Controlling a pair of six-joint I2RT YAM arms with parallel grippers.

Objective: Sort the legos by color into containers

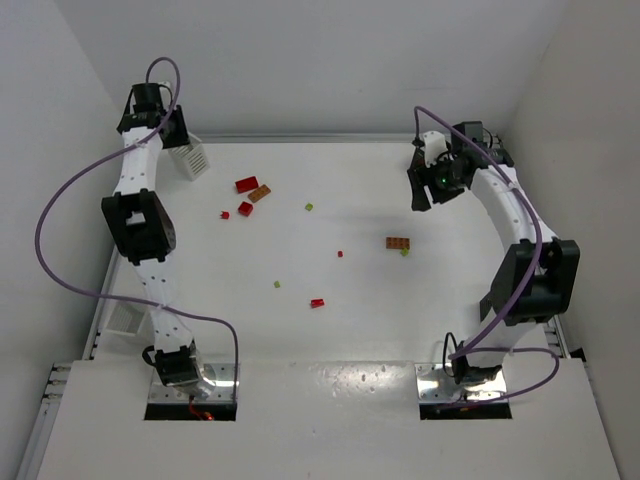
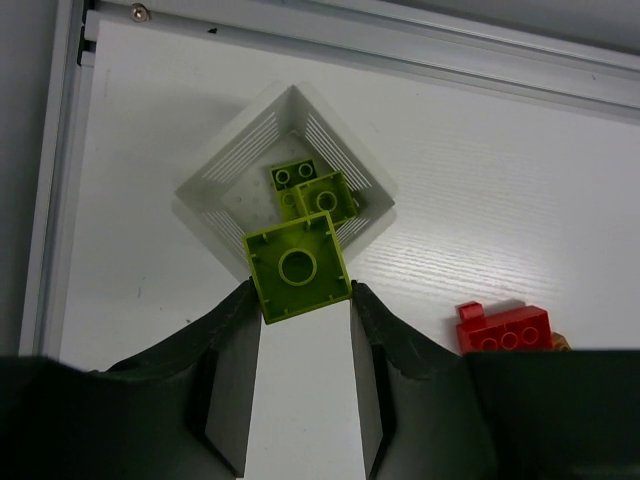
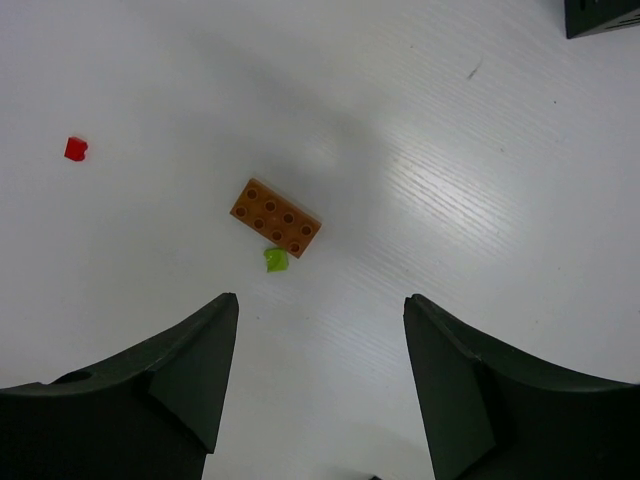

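Table's [image 1: 350, 320] far-left corner: our left gripper [image 2: 300, 292] clamps a green plate [image 2: 298, 268] above the seemingly matching basket [image 2: 215, 180]. Our right gripper [image 3: 320, 310] gapes.

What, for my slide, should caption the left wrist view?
Left claw grips a yellow-green brick over the corner of a white basket containing green bricks.

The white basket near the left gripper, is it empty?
Not empty: the white basket holds at least two yellow-green bricks.

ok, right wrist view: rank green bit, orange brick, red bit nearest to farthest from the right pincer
1. green bit, centre, just ahead of the right pincer.
2. orange brick, just beyond it.
3. red bit, far left.
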